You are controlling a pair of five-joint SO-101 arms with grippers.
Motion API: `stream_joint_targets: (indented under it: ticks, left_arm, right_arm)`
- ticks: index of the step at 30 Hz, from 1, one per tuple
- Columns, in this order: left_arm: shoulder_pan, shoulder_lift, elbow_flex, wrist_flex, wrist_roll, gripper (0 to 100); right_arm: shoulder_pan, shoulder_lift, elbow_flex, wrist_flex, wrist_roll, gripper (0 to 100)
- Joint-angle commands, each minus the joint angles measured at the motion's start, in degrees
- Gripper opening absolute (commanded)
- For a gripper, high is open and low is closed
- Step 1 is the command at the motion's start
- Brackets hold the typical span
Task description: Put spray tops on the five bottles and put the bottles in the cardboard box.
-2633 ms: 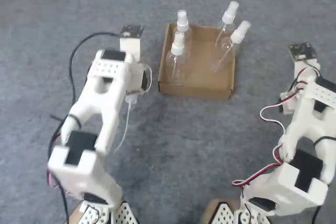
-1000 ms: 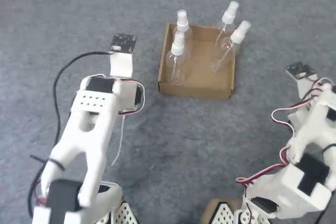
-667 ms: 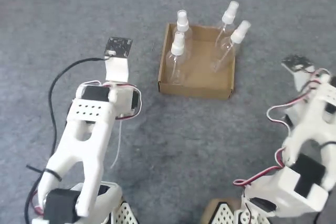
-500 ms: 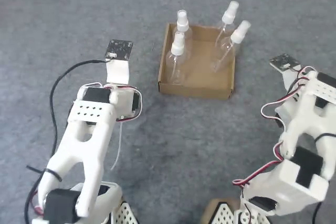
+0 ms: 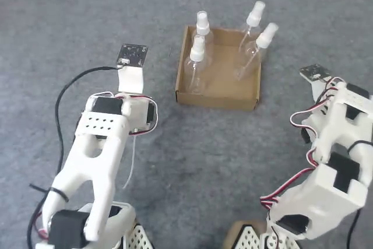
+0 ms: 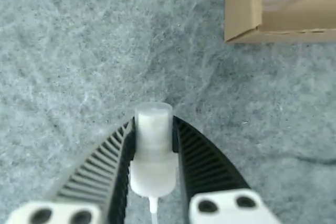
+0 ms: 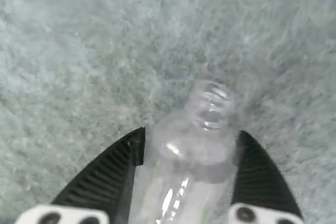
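White spray top (image 6: 153,156) in left pincer (image 6: 153,123), bottle (image 7: 195,150) in right pincer (image 7: 190,134)

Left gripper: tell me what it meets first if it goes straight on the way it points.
Likely the grey carpet. The left gripper, shut on a spray top, aims at bare carpet; the cardboard box sits off to one side of that line. Depth is unclear.

Four capped bottles (image 5: 197,65) inside cardboard box (image 5: 215,100)
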Motion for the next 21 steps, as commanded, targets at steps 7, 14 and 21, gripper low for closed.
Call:
stream_joint_targets:
  ticks: [7,14,21]
  left_arm:
    - [-1.1,-4.8,-1.7,-1.1,-0.4,1]
    - [-6.7,-16.3,-7.3,3.0,-0.4,1]
    - [-10.0,-29.5,-16.8,11.2,-0.4,1]
  right_arm:
    - [-1.4,-6.3,-7.8,4.1,-1.1,1.3]
    - [-14.8,-25.9,-8.8,10.7,-11.3,0.6]
    - [-40.8,-45.7,1.5,9.7,-23.0,0.6]
